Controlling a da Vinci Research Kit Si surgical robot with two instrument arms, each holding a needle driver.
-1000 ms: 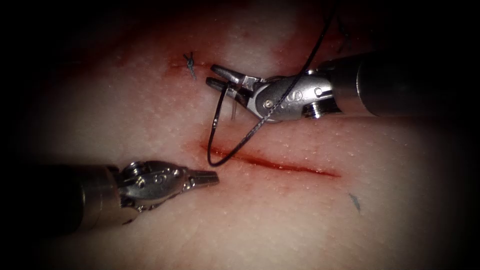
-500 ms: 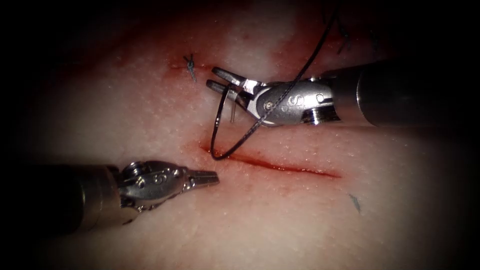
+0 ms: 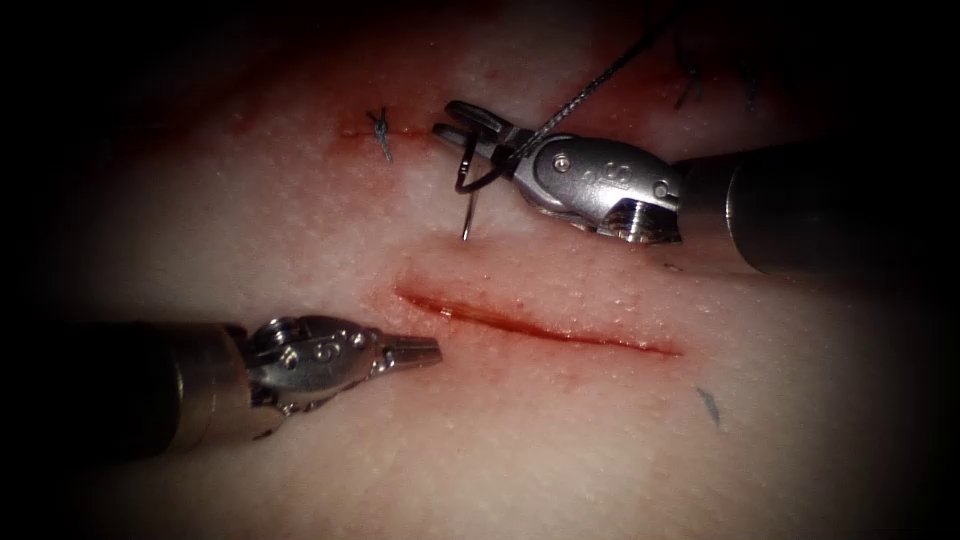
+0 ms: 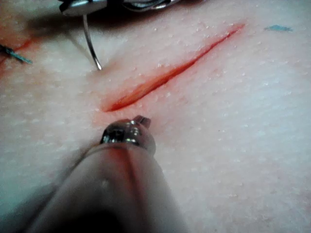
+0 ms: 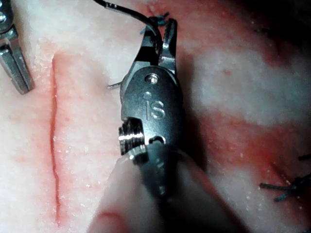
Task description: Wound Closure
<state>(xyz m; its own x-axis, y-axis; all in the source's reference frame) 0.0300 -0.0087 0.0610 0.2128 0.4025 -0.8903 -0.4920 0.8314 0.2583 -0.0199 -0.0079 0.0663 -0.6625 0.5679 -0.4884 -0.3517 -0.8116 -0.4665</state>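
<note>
**Needle standing in the tissue beside an open cut**

At the left of the endoscope view, the left arm's slim steel needle driver point(image 3: 425, 351) lay low over the pale, pebbled pork-belly tissue point(image 3: 560, 440), its jaws closed on nothing and its tip just short of the left end of the straight red cut point(image 3: 540, 325). The left wrist view showed that same tool point(image 4: 138, 121) near the cut's point(image 4: 165, 75) end, not touching it.

Above and beyond the cut, a short knotted end of dark thread point(image 3: 381, 130) marked an earlier stitch. Just to its right, the right arm's steel needle driver point(image 3: 462, 118) had its jaws parted around the thin curved steel needle point(image 3: 468, 195) near its thread end, not clamped on it. The needle stood with its point in the tissue on the far side of the cut. The dark braided thread point(image 3: 600, 75) ran up and to the right from the jaws, taut and off the wound.

Judged from these frames, a good bite would call for the point set square to the surface, a little back from the cut's edge, with the grip firm enough to stop the needle twisting. The thread looked best kept clear of the jaws and the point.
</note>
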